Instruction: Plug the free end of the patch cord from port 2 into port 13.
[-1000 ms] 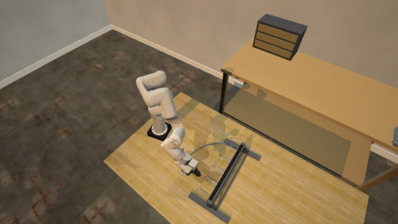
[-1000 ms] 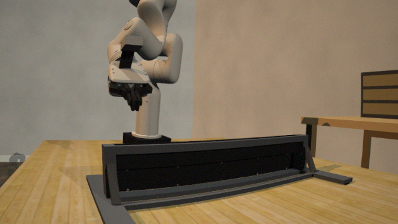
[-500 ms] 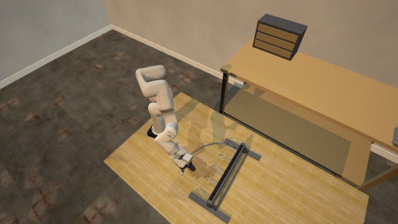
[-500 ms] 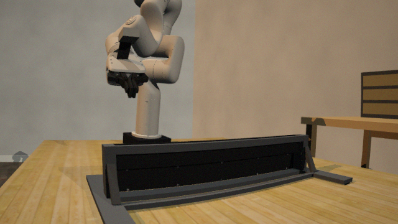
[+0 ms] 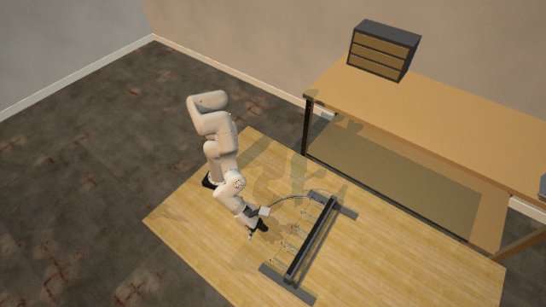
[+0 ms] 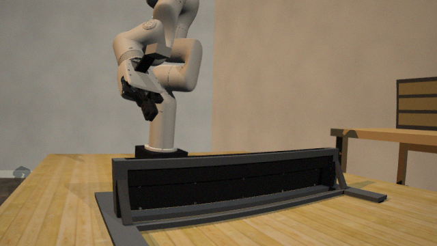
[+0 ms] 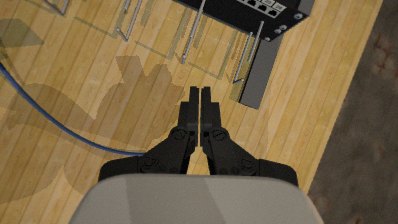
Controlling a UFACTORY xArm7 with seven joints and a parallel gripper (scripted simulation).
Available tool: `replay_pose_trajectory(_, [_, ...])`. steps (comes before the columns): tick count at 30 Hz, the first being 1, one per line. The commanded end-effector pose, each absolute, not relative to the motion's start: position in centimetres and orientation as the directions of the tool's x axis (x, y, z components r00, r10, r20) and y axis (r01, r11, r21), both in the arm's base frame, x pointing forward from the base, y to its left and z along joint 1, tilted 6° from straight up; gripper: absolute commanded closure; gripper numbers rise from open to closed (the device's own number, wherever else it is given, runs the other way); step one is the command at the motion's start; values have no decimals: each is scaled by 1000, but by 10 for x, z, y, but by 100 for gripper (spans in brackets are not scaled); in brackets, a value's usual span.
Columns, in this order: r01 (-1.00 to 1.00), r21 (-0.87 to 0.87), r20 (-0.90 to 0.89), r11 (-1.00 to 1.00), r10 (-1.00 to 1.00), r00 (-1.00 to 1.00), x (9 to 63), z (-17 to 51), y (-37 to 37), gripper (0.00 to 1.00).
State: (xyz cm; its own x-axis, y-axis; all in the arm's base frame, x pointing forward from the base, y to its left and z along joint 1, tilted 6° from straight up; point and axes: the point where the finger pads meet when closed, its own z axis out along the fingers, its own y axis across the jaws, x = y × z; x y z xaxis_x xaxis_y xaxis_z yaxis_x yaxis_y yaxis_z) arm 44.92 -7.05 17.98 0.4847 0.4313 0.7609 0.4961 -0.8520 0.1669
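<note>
Beige and grey walls [image 5: 256, 38] [image 6: 307, 68] are rising behind a pale wooden plank table [image 5: 384, 264] [image 6: 68, 184] [image 7: 150, 65]. At its left, a white jointed robot arm [image 5: 228, 141] [image 6: 163, 126] is reaching toward a long black-and-grey metal rack [image 5: 310, 239] [image 6: 225, 158] [image 7: 240, 19] standing on the table. Black jaws [image 5: 264, 228] [image 6: 149, 117] are hanging above the table left of the rack, closed together, gripping nothing. One thin blue cord [image 5: 290, 197] [image 7: 50, 117] is curving from the rack's far end toward the arm, its small plug end [image 5: 250, 237] showing just left of the jaws.

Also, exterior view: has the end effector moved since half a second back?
Yes. Against the arm's black base, the end effector is now lower in the exterior picture, its fingertips nearer the base's level.
</note>
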Motion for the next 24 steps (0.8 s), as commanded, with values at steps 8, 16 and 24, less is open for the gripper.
replay_pose_trajectory(8, [745, 273, 581, -608, 722, 376, 431, 154, -64, 100])
replay_pose_trajectory(16, [881, 303, 424, -363, 879, 217, 416, 135, -65, 100])
replay_pose_trajectory(24, [951, 287, 282, -117, 959, 33, 402, 120, -69, 100])
